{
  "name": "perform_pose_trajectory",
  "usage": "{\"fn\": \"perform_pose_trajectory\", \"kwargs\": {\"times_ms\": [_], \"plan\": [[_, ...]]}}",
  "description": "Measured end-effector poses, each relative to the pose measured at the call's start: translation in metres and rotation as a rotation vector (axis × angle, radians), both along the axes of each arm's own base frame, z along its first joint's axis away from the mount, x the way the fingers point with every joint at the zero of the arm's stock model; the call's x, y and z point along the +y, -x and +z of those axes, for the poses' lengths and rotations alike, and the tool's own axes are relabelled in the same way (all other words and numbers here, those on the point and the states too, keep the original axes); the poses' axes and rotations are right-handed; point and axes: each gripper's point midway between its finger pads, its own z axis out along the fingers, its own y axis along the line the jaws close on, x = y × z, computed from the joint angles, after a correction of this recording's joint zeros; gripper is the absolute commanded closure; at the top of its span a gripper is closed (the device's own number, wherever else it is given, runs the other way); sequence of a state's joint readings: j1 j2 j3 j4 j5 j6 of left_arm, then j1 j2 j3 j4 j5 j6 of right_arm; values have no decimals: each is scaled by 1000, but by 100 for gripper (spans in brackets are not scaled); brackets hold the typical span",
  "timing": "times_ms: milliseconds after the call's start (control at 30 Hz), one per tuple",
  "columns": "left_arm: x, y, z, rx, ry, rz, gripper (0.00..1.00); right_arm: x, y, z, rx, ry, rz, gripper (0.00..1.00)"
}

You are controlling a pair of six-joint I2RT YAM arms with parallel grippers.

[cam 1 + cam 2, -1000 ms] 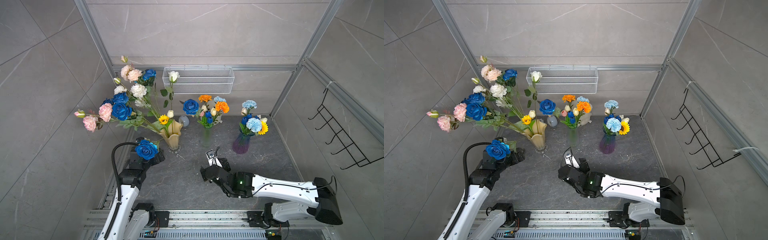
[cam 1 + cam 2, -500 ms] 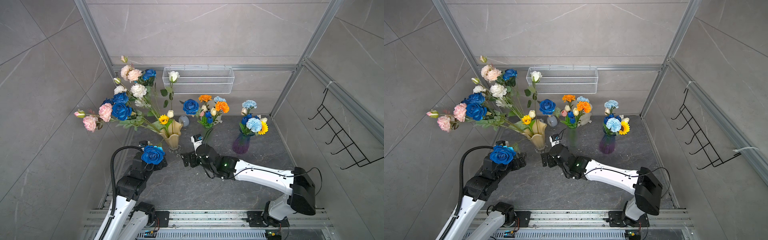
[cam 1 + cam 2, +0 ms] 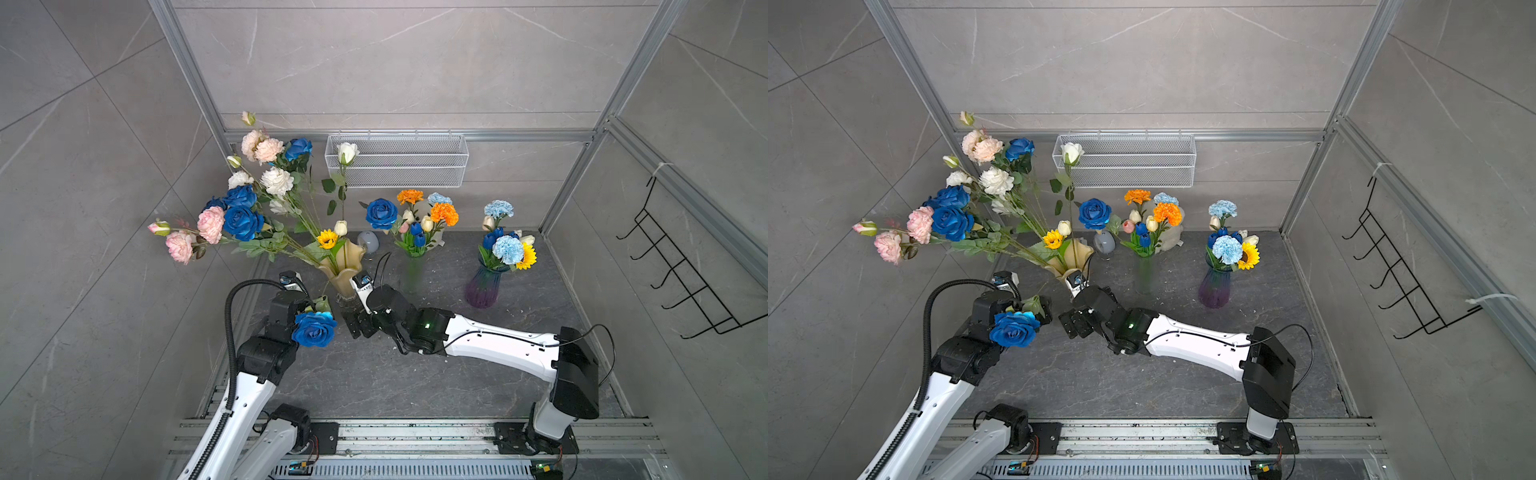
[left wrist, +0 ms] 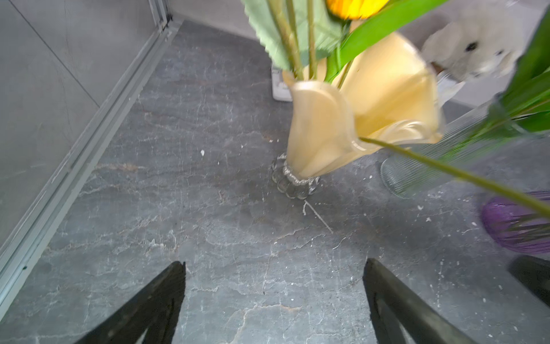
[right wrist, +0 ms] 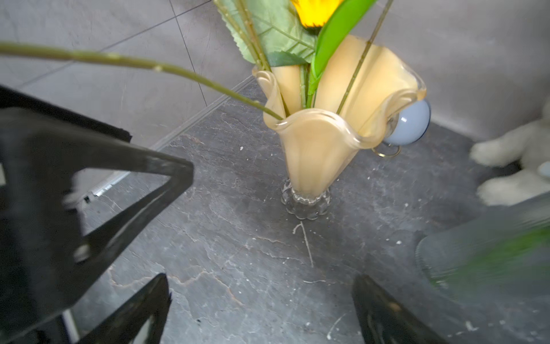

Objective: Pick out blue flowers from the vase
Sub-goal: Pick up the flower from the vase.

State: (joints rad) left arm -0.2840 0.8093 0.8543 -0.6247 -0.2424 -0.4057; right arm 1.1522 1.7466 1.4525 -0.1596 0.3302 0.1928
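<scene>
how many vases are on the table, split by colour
cream vase: 1
clear vase: 1
purple vase: 1
total: 3

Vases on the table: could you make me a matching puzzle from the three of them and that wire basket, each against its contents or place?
1 cream vase
2 clear vase
3 purple vase
4 wire basket

a hangs on the back wall
b holds orange carnations
c holds big pink blooms
d the vase farthest from the cream one

Pairs: 1c, 2b, 3d, 4a.
</scene>
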Motion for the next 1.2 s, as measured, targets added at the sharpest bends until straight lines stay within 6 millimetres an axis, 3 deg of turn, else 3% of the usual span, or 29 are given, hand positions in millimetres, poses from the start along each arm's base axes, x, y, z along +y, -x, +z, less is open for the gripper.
{"fn": "perform_pose_trajectory", "kwargs": {"times_ms": [133, 367, 733, 967, 1200], "plan": [[7, -5, -11, 42, 3, 39, 6, 3, 8, 4, -125, 100, 40, 4], [27, -7, 1, 32, 19, 112, 7, 9, 4, 25, -268, 130, 68, 13], [32, -15, -10, 93, 54, 126, 7, 39, -5, 112, -394, -81, 98, 39], [32, -29, 3, 85, 77, 120, 7, 56, -21, 99, -370, -76, 142, 39], [33, -37, 7, 89, 91, 117, 7, 52, -25, 82, -358, 14, 161, 36]]}}
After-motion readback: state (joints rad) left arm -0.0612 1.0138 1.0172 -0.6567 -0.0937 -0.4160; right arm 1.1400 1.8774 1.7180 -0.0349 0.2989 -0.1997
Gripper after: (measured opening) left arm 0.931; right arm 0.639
